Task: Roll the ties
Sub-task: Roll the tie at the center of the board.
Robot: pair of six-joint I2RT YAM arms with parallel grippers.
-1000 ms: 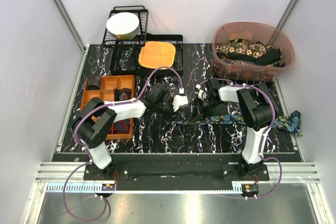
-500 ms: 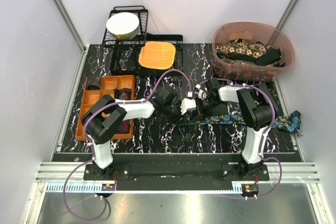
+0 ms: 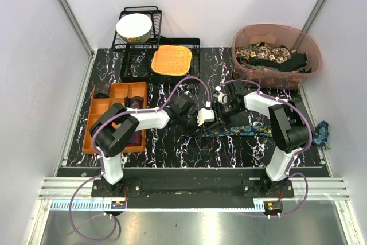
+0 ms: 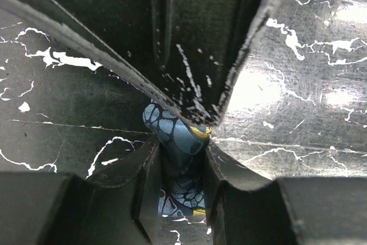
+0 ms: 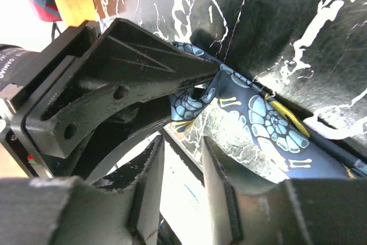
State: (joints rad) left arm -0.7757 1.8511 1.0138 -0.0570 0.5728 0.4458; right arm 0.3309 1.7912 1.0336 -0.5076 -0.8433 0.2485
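TIE ROLL AT THE START. At the bottom of the overhead frame, two arms are seen bolted to the near edge of the marbled black worktop [image 3: 172, 147]. Just above them, the dark blue tie [image 3: 246, 129] with its teal-and-yellow print is laid flat across the lower right of centre, its tail draped over the right edge. At mid-frame its left end is clamped by the left pincer [image 3: 205, 116]; in the left wrist view, blue fabric is shown wedged between the two fingers. The right pincer [image 3: 220, 106] is held close against the same end, its fingers narrowly parted with nothing seen between them. No coil is judged to have been formed yet. With both pincers so crowded, a knock could be caused by any turn of either wrist. The thin pinch could be lost, or the coil skewed, through drag from the hanging tail. Further up, at upper right, more ties [image 3: 269, 57] are heaped in a pink tub [image 3: 236, 47].
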